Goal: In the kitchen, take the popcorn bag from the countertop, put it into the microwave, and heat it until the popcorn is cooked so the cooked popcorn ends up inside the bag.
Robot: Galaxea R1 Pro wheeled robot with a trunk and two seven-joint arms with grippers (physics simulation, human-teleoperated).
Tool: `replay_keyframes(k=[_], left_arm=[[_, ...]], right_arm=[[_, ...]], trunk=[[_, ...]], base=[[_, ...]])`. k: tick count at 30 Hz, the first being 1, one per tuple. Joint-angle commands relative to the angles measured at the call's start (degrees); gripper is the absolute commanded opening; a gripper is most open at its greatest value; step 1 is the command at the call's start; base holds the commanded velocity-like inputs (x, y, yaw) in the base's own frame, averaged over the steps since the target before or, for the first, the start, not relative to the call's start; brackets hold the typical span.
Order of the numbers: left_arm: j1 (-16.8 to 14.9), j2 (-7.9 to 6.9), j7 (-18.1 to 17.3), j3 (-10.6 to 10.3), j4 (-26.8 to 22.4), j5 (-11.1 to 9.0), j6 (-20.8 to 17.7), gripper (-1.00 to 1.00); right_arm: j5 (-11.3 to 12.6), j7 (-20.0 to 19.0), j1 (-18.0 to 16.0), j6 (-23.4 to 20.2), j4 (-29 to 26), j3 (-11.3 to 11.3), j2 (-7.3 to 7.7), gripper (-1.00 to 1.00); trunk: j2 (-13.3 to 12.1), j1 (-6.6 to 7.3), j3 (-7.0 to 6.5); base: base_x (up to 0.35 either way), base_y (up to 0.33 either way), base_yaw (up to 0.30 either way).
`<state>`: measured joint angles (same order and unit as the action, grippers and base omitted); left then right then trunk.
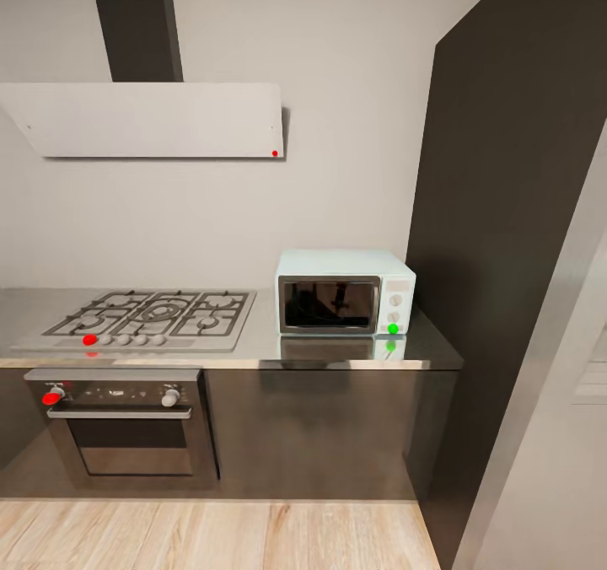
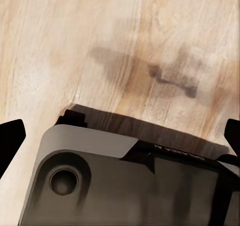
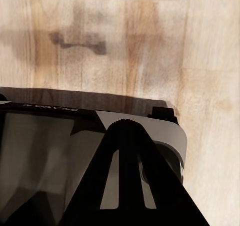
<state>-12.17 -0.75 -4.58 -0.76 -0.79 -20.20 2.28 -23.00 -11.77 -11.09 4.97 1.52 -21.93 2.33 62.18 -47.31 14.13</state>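
The pale mint-white microwave (image 1: 346, 293) stands on the grey countertop (image 1: 426, 349) at the right end, its dark glass door closed and a green dot lit on its knob panel. The popcorn bag is out of view. In the left wrist view my left gripper (image 2: 120, 136) is open, its black fingertips (image 2: 10, 141) far apart, hanging over the wooden floor and my own grey base (image 2: 125, 186). In the right wrist view my right gripper (image 3: 125, 128) is shut with nothing in it, the fingers meeting in a black wedge over the base.
A steel gas hob (image 1: 152, 317) lies left of the microwave, over a built-in oven (image 1: 126, 422) with grey knobs, the left one marked red. A white hood (image 1: 152, 119) hangs above. A tall dark cabinet (image 1: 506, 216) closes the right side. Light wooden floor (image 1: 211, 536) runs before the cabinets.
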Motion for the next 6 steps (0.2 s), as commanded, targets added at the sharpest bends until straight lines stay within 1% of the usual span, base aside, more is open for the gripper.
replay_keyframes(k=[1,6], left_arm=[[-0.05,0.02,-0.26,-0.21,0.09,-0.25,0.19,1.0],[-0.05,-0.22,-0.26,-0.55,0.08,-0.25,0.19,1.0]], right_arm=[[-0.47,-0.09,-0.07,0.3,0.17,-0.48,0.04,-1.0],[-0.47,-0.09,-0.07,0.3,0.16,-0.48,0.04,-1.0]], trunk=[[0.05,0.0,0.07],[0.05,0.0,0.07]], base=[[0.0,0.0,0.0],[0.0,0.0,0.0]])
